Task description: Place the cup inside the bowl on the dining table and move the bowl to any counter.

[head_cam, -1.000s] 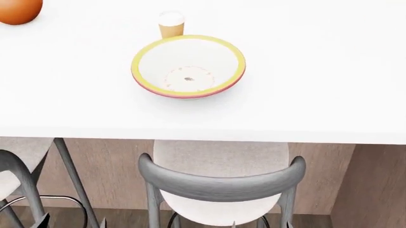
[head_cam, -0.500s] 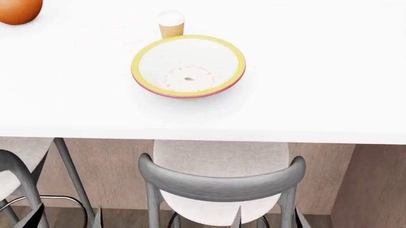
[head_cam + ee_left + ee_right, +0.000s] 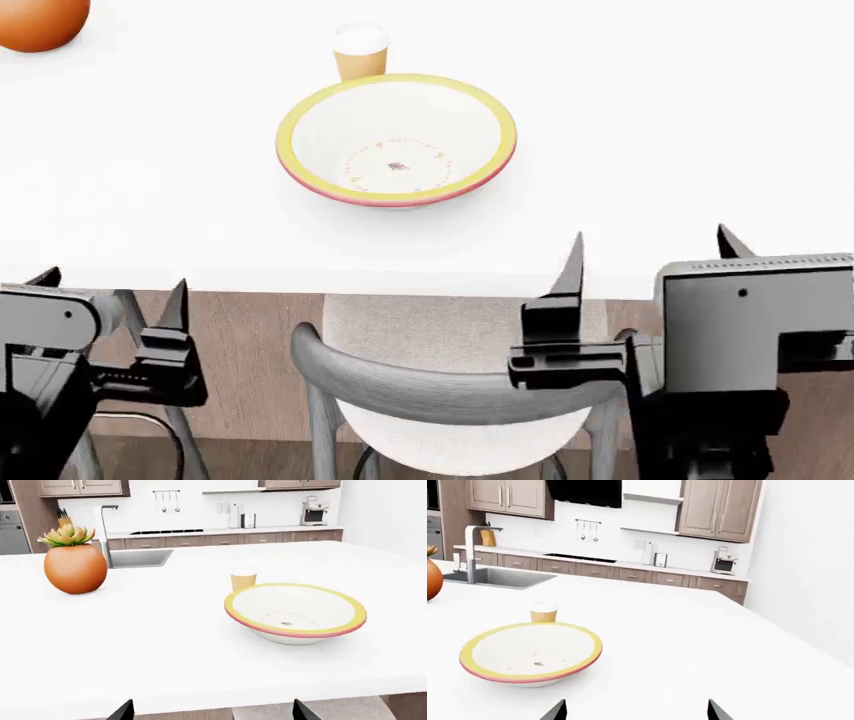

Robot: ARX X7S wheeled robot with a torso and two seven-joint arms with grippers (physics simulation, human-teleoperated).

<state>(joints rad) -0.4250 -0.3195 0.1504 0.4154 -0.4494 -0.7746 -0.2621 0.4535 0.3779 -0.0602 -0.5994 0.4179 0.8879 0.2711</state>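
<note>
The white dining table that carries the things fills the upper part of the head view, its near edge running across the middle of the picture. Under that edge a grey-backed chair (image 3: 465,385) with a pale seat stands tucked in, between the two arms.

The right gripper (image 3: 647,265) is raised at the right of the head view, just at the table's near edge. Its two dark pointed fingers (image 3: 574,270) stand wide apart and hold nothing. The left gripper (image 3: 110,292) sits lower at the left, below the table's edge, its fingers likewise spread wide and empty. In each wrist view only the two finger tips show at the picture's edge, well apart from each other.

The bowl (image 3: 396,139) rests upright on the dining table, ahead of the chair and well apart from both grippers. It is white inside with a yellow rim, a reddish outer edge and a ring of small red-orange marks at its bottom; nothing lies in it.

An orange round pot (image 3: 75,568) with a green succulent on top stands far off to the left of the bowl.

The cup (image 3: 360,52), tan with a white lid, stands upright on the dining table just behind the bowl's far rim, outside it.
</note>
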